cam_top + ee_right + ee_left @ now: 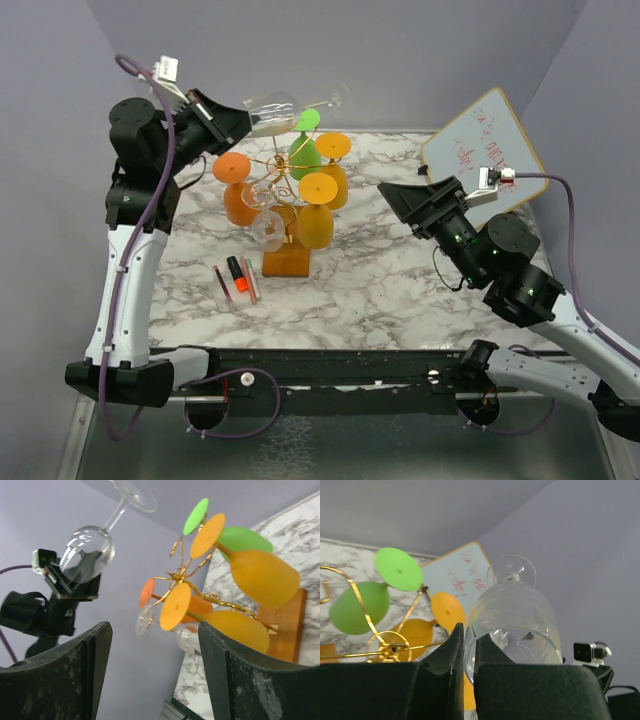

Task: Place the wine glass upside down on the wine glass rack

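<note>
A clear wine glass lies on its side in the air above the wine glass rack, its foot pointing right. My left gripper is shut on the bowl's rim, one finger inside and one outside. The gold wire rack stands on a wooden base and carries orange, yellow and green glasses plus another clear one, all hanging upside down. My right gripper stands open to the right of the rack, empty. The right wrist view shows the held glass up left of the rack.
A small whiteboard leans at the back right. Several pens and markers lie on the marble table left of the rack's base. Grey walls close in behind and on both sides.
</note>
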